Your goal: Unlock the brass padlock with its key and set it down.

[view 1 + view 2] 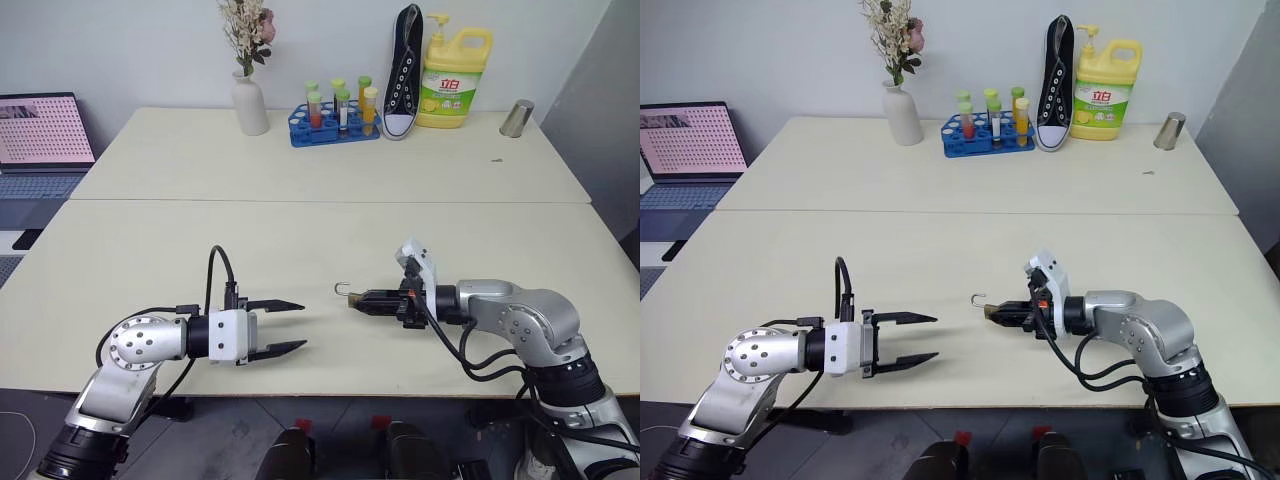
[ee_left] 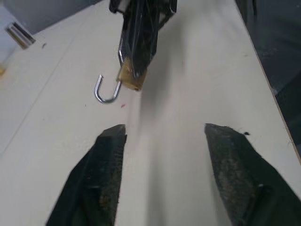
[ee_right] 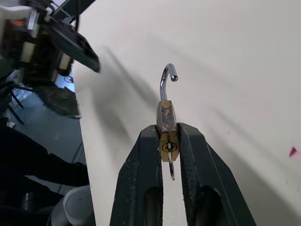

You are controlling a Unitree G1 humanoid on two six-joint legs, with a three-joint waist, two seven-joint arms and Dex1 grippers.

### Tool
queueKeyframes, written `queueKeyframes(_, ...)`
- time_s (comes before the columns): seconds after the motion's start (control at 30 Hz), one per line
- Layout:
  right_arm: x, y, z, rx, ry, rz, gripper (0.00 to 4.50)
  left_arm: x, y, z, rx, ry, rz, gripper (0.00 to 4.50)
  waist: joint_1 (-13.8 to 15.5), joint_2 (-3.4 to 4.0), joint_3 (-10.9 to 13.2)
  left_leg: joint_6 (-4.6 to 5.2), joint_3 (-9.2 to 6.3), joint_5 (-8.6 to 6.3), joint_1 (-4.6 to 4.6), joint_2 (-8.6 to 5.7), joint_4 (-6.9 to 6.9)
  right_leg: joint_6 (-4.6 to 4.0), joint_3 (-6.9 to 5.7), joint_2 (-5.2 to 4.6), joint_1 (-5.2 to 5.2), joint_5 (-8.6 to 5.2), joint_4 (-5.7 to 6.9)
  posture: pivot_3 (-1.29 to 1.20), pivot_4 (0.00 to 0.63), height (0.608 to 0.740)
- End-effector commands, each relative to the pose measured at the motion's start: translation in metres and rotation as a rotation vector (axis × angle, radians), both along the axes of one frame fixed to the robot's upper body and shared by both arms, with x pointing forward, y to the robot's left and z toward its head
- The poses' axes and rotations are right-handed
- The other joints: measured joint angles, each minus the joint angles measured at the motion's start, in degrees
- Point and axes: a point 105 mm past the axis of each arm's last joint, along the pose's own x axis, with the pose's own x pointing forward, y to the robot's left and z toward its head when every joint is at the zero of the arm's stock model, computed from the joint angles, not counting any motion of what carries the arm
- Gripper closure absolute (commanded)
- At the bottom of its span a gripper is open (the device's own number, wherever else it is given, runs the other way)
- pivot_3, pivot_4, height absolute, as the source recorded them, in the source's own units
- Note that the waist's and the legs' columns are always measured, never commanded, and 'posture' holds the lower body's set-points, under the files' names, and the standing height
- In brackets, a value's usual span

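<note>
The right tool (image 1: 352, 299) pinched the brass padlock (image 3: 166, 128) above the surface (image 1: 300, 240), its shackle swung free, what looked like a key in the keyhole. The left tool (image 1: 290, 325) stood wide and empty nearby. The yellow detergent bottle (image 1: 455, 78) bore a label reading 立白.

Left pincer (image 1: 292, 326) agape, right pincer (image 1: 356, 299) clamped, tips facing each other.

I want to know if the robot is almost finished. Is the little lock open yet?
Yes, the brass padlock looks open: its silver shackle has swung free. The right end effector is pinching it above the table; the left end effector is open, apart. Setting it down is left.
</note>
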Motion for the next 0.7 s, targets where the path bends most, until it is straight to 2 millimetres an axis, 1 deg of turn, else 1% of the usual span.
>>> queueKeyframes(0.03, 0.007, 0.006, 0.001, 0.000, 0.025, 0.004, 4.35, -0.002, -0.002, 0.009, -0.046, -0.041, 0.026, 0.43, -0.25, 0.01, 0.00, 0.00, 0.01, 0.00, 0.02, 0.02, 0.00, 0.00, 0.01, 0.03, 0.00, 0.00, 0.04, 0.00, 0.150, 0.740)
queueKeyframes(0.07, 0.009, 0.008, 0.000, -0.005, 0.034, 0.007, 4.35, -0.003, -0.002, 0.008, -0.038, -0.048, 0.021, 0.13, -0.27, 0.01, 0.01, 0.00, 0.01, 0.00, 0.03, 0.02, 0.00, 0.00, 0.02, 0.03, -0.02, 0.00, 0.08, 0.00, 0.150, 0.740)
queueKeyframes(0.1, 0.012, 0.010, -0.001, -0.008, 0.050, 0.009, 4.35, -0.004, -0.002, 0.007, -0.031, -0.055, 0.022, 0.00, -0.25, 0.01, 0.01, 0.00, 0.01, 0.00, 0.03, 0.01, 0.00, 0.00, 0.02, 0.03, -0.03, 0.00, 0.13, 0.00, 0.150, 0.740)
queueKeyframes(0.27, 0.033, 0.012, -0.013, -0.071, 0.082, -0.023, 4.35, -0.001, -0.001, 0.005, -0.048, -0.040, 0.065, 0.00, -0.23, 0.02, 0.01, 0.00, 0.03, 0.00, 0.05, 0.00, 0.03, 0.00, 0.02, 0.04, -0.08, 0.00, 0.25, 0.00, 0.150, 0.740)
queueKeyframes(0.37, 0.047, 0.004, -0.022, -0.151, 0.047, -0.046, 4.35, 0.002, -0.002, 0.003, -0.089, 0.018, 0.110, 0.00, -0.25, 0.03, 0.01, 0.00, 0.03, 0.00, 0.04, -0.01, 0.03, 0.00, 0.02, 0.05, -0.10, 0.00, 0.26, 0.00, 0.150, 0.740)
queueKeyframes(0.4, 0.050, 0.002, -0.023, -0.169, 0.036, -0.051, 3.63, 0.002, -0.002, 0.002, -0.103, 0.043, 0.126, 0.00, -0.28, 0.03, 0.02, 0.00, 0.04, 0.00, 0.04, -0.01, 0.03, 0.00, 0.03, 0.05, -0.11, 0.00, 0.26, 0.00, 0.150, 0.740)
queueKeyframes(0.53, 0.054, -0.012, -0.022, -0.213, -0.028, -0.041, 2.29, 0.008, -0.002, 0.002, -0.153, 0.138, 0.214, 0.00, -0.26, 0.03, 0.02, 0.00, 0.01, 0.00, 0.04, -0.01, 0.04, 0.00, 0.02, 0.04, -0.12, 0.00, 0.30, 0.00, 0.150, 0.740)
queueKeyframes(0.57, 0.050, -0.024, -0.022, -0.254, -0.081, -0.032, 1.86, 0.013, 0.000, 0.001, -0.147, 0.154, 0.247, 0.00, -0.21, 0.03, 0.02, 0.00, 0.00, 0.00, 0.04, -0.01, 0.05, 0.00, 0.01, 0.04, -0.11, 0.00, 0.30, 0.00, 0.150, 0.740)
queueKeyframes(0.6, 0.046, -0.032, -0.023, -0.285, -0.118, -0.021, 1.57, 0.017, 0.001, 0.001, -0.142, 0.163, 0.272, 0.00, 0.15, 0.03, 0.02, 0.00, 0.00, 0.00, 0.04, -0.01, 0.06, 0.00, 0.02, 0.04, -0.10, 0.00, 0.30, 0.00, 0.150, 0.740)
queueKeyframes(0.63, 0.036, -0.040, -0.023, -0.327, -0.180, 0.014, 1.24, 0.024, 0.006, -0.001, -0.116, 0.167, 0.321, 0.00, 0.34, 0.04, 0.02, 0.00, -0.05, 0.00, 0.02, -0.04, 0.07, 0.00, -0.04, 0.02, -0.07, -0.01, 0.28, 0.00, 0.150, 0.740)
queueKeyframes(0.7, 0.022, -0.046, -0.022, -0.362, -0.257, 0.060, 0.55, 0.032, 0.012, -0.005, -0.063, 0.166, 0.368, 0.00, 0.76, 0.04, 0.02, 0.00, -0.12, 0.00, -0.02, -0.09, 0.07, 0.02, -0.13, -0.02, -0.03, -0.02, 0.21, 0.00, 0.150, 0.740)
